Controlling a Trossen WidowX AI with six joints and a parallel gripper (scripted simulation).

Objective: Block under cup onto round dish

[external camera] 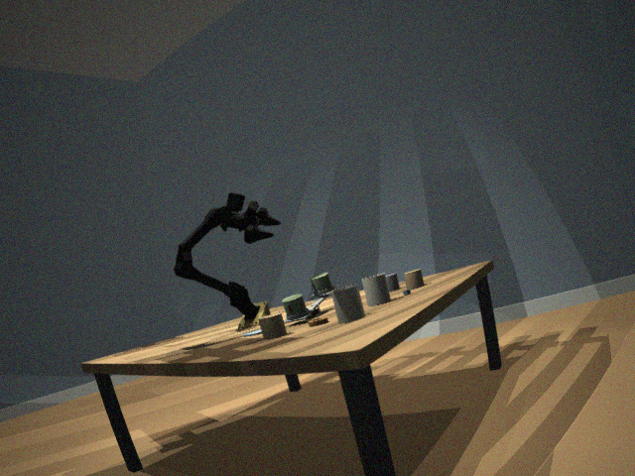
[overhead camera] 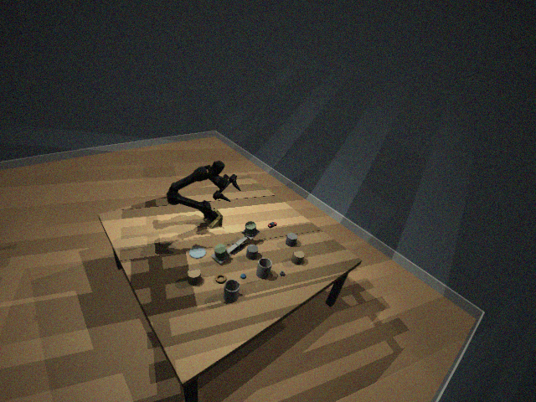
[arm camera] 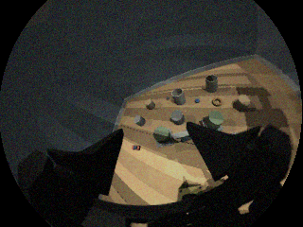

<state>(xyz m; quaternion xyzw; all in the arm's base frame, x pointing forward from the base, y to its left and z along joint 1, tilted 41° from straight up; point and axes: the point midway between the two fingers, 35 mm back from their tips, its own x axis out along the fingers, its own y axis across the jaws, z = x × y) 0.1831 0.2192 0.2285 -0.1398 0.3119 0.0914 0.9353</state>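
Two green cups stand upside down on the ends of the balance. The cup on the dish side sits low. The other cup sits higher, so the beam is tilted down toward the dish side. The block does not show; the cups hide what is under them. The pale blue round dish lies beside the low cup, with nothing on it. My gripper is open and empty, high above the table.
Grey cylinders, tan cylinders and two tall grey containers stand around the balance. A brown ring, a blue piece, a small dark piece and a red toy car lie on the table.
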